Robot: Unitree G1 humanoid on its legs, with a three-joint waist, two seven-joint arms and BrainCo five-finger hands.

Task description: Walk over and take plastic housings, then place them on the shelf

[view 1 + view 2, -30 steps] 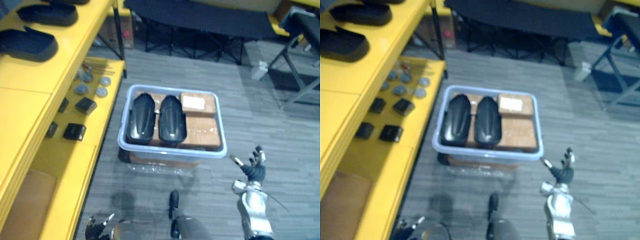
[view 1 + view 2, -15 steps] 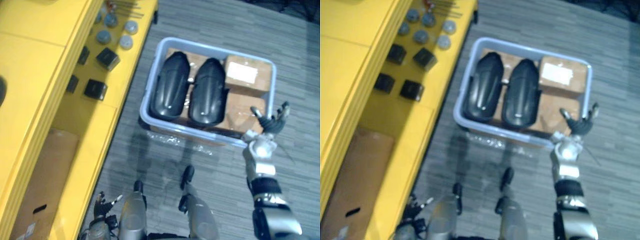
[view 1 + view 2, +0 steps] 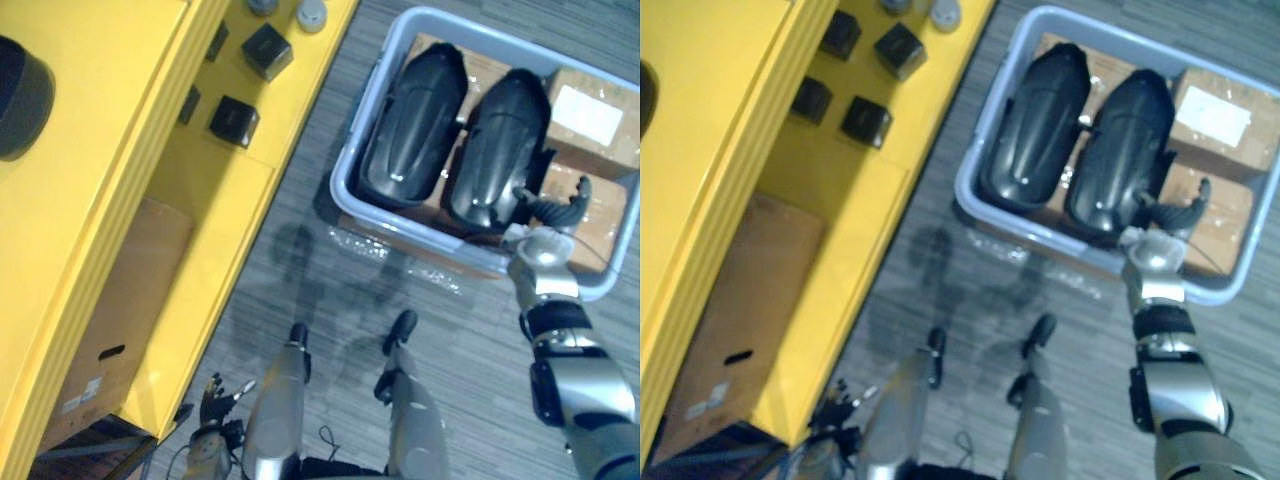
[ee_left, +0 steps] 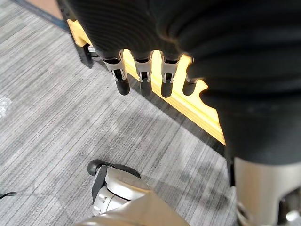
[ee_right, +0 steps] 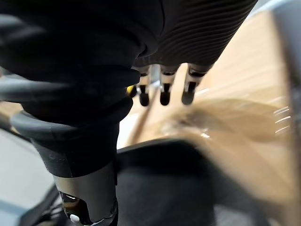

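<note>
Two black plastic housings lie side by side in a pale blue bin point(image 3: 345, 185) on the floor: the left housing point(image 3: 415, 125) and the right housing point(image 3: 500, 145). My right hand point(image 3: 552, 212) hovers over the bin's near rim, just at the right housing's near end, fingers spread and straight, holding nothing. In the right wrist view its fingers point(image 5: 162, 96) point past the dark housing point(image 5: 178, 188) toward brown cardboard point(image 5: 235, 94). My left hand point(image 3: 215, 392) hangs low beside the yellow shelf point(image 3: 90, 200), fingers point(image 4: 141, 80) relaxed and empty.
Cardboard boxes point(image 3: 590, 115) fill the bin's right side. Another black housing point(image 3: 20, 95) rests on the shelf's top level. Small black boxes point(image 3: 232, 120) sit on the lower level, above a cardboard box point(image 3: 120, 300). Grey floor lies between shelf and bin.
The camera has come closer and looks more steeply down, so bin and shelf appear nearer. My right hand has reached from outside the bin to over its near rim by the right housing.
</note>
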